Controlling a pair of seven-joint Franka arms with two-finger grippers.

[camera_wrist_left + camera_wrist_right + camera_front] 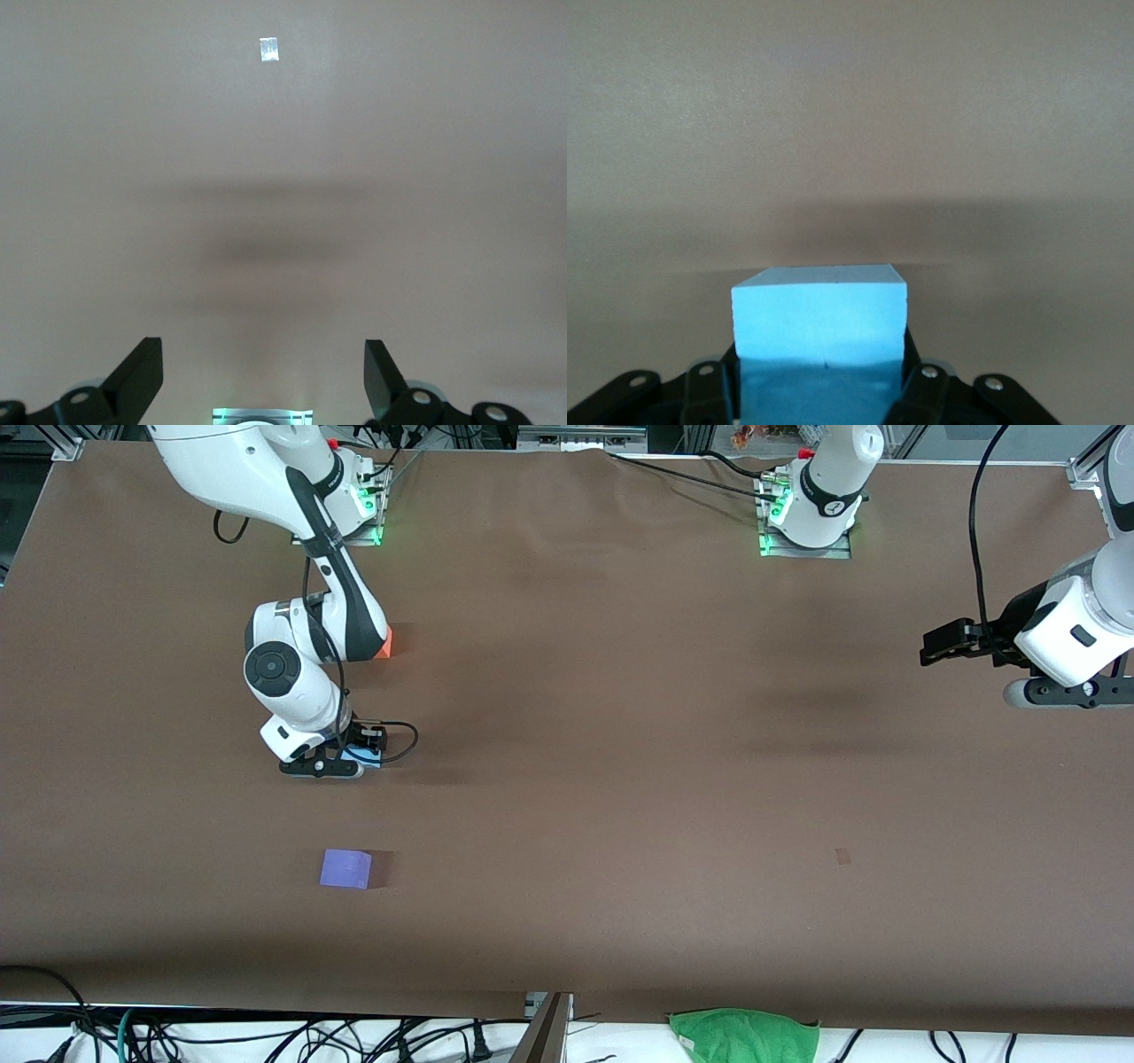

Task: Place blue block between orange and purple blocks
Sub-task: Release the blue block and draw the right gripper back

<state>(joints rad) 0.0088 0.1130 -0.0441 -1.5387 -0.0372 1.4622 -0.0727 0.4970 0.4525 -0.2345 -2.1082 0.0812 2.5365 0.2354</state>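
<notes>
We see the right hand [354, 757] low over the brown surface [620, 779], toward the right arm's end, and it is pinching the blue block [368, 756]. In the right wrist view the block [820, 314] sits square between the two dark fingers [709, 390], its pale top face level and its front face clear of them. Whether it touches the surface or hangs just above it, we cannot tell.

The orange block [384, 644] lies farther from the front camera than the held block, mostly hidden by the right arm's forearm, with only one corner showing. The purple block [345, 868] lies nearer to the front camera, alone on the surface, well apart from the hand. So the blue block sits roughly between the two, somewhat closer to the orange one.

The left arm waits at its own end of the surface. The left hand [943, 645] hangs in the air over bare surface, its fingers [137, 376] spread wide with nothing between them. A small patch of tape [269, 50] shows on the surface in its wrist view, also seen from the front [842, 856]. A green cloth [744, 1035] lies at the edge nearest the front camera.
</notes>
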